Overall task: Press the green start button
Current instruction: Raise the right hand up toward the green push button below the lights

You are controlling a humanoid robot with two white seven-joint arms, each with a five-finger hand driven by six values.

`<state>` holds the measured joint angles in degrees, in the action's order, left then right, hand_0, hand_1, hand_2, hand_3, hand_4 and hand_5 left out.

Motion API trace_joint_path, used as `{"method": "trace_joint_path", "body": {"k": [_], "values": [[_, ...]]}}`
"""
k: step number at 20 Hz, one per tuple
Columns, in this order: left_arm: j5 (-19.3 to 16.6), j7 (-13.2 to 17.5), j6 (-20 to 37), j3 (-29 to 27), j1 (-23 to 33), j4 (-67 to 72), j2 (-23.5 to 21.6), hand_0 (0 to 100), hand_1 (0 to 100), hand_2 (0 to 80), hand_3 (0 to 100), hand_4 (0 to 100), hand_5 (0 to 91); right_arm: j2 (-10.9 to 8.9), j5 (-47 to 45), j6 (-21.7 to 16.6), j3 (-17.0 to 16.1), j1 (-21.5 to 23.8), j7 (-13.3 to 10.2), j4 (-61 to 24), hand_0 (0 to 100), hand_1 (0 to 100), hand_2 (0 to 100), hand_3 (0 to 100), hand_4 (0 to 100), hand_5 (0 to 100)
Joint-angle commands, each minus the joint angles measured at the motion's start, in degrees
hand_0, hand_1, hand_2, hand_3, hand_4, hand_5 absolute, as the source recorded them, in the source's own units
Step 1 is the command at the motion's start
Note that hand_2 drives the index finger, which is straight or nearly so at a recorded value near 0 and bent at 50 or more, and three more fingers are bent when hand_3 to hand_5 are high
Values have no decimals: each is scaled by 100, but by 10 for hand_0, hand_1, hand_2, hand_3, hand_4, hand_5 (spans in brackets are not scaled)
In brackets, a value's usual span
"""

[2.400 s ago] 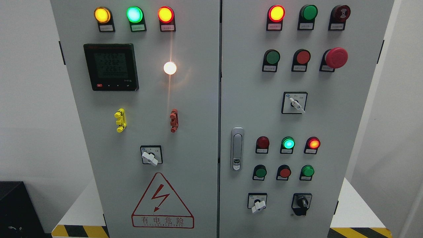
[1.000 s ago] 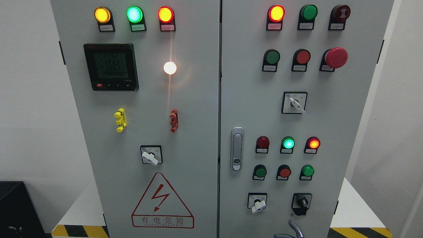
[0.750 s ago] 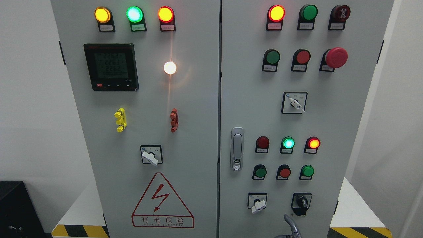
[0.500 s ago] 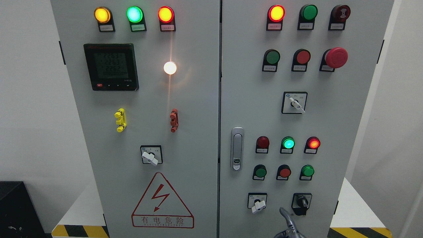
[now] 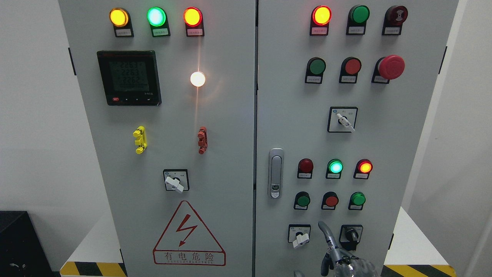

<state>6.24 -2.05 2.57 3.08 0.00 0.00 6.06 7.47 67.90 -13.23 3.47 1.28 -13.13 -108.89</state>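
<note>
The grey control cabinet [image 5: 284, 115] fills the head view. Its right door has green push buttons at the lower left [image 5: 303, 200], the lower right [image 5: 358, 199] and higher up [image 5: 317, 66], and I cannot tell which one is the start button. A green lamp [image 5: 335, 167] glows above the lower row. My right hand [image 5: 334, 250] rises from the bottom edge right of the middle. One finger [image 5: 324, 231] points up and the rest are curled, holding nothing. Its tip is just below the lower button row, under the red button [image 5: 331, 200] and apart from it. The left arm is out of view.
Two rotary switches [image 5: 300, 235] [image 5: 350, 235] flank the raised finger. A door handle [image 5: 275, 173] stands to the left of the lower buttons. A red mushroom stop button [image 5: 391, 67] sticks out at the upper right. A black box [image 5: 19, 242] stands at the lower left.
My right hand has come up from the bottom edge. Its raised finger has moved up and a little to the left, from below the switches to between them.
</note>
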Motion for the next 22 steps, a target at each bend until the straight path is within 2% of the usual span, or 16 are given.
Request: {"method": "trace_joint_path", "body": {"k": [1,22], "values": [[0,3,-2,0,-132,-158,1,120,556,0,0,0,0,18,311,92,-84,-321,-6,508,382,309,0,856,839,1000],[0,3,-2,0,-132,-158,1,120,556,0,0,0,0,36,399,215,-84,-1059,12,1379,383,318,0,862,840,995]]}}
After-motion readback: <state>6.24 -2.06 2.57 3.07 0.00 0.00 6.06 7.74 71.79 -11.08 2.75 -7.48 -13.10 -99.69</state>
